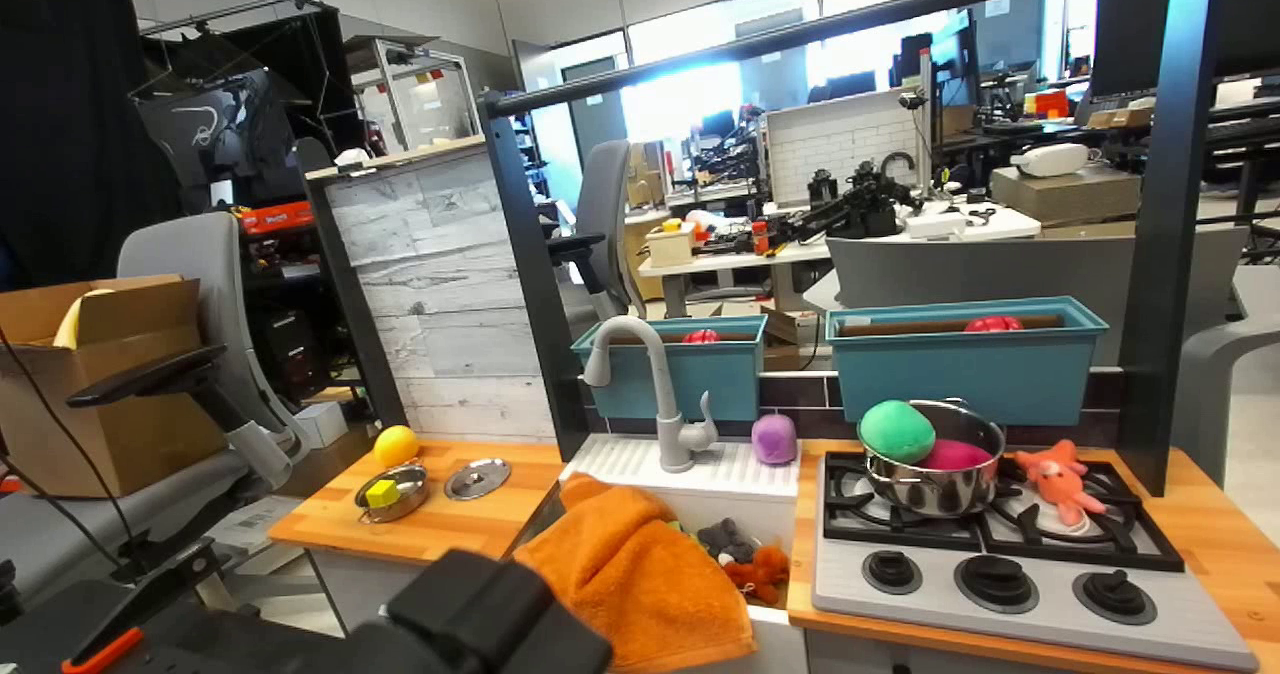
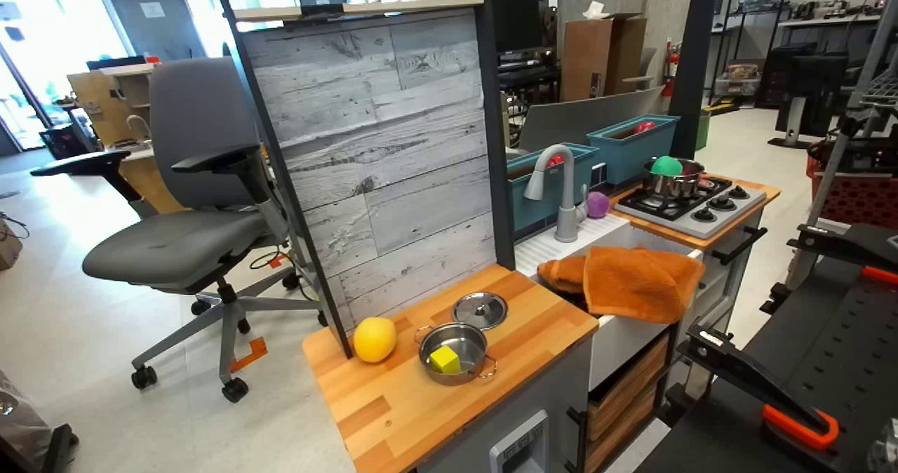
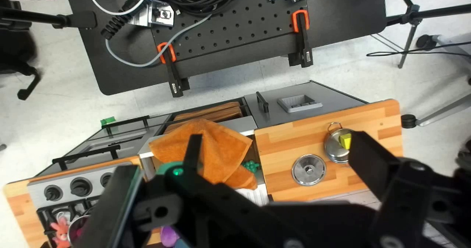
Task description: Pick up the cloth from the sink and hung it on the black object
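An orange cloth [image 1: 640, 574] lies bunched over the sink and hangs over its front edge. It also shows in an exterior view [image 2: 642, 283] and in the wrist view [image 3: 224, 148]. The white sink [image 2: 621, 350] holds several plush toys beside the cloth. My gripper [image 3: 276, 146] is open and empty, its fingers wide apart in the wrist view, above the kitchen and apart from the cloth. Black things are a frame bar [image 1: 780, 39] above the counter and a handle [image 2: 740, 245] below the stove; I cannot tell which one the task means.
A grey faucet [image 1: 660, 384] rises behind the sink. A stove [image 1: 940, 589] bears a pot [image 1: 935, 494] with balls. A small pot [image 2: 452, 354] with a yellow block, a lid [image 2: 480, 310] and a yellow ball [image 2: 374, 340] sit on the wooden counter. Teal planters [image 1: 965, 374] hang behind.
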Robot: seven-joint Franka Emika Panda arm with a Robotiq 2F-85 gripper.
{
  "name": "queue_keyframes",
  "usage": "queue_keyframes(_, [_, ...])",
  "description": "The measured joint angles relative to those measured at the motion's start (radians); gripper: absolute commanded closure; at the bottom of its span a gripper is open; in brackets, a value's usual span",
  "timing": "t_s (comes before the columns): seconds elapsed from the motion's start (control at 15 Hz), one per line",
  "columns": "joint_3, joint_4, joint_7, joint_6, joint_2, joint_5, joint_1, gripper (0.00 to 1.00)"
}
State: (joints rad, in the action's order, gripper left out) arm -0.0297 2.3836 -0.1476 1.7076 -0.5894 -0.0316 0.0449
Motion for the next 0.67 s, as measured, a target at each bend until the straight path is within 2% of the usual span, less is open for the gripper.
queue_keyframes(0.13, [0.0,-0.004,-0.007,0.007,0.019,0.0,0.0,0.0])
queue_keyframes(0.27, [-0.001,-0.026,-0.04,0.052,0.089,0.001,0.002,0.0])
queue_keyframes(0.67, [0.01,-0.236,-0.116,0.139,0.448,0.033,0.031,0.0])
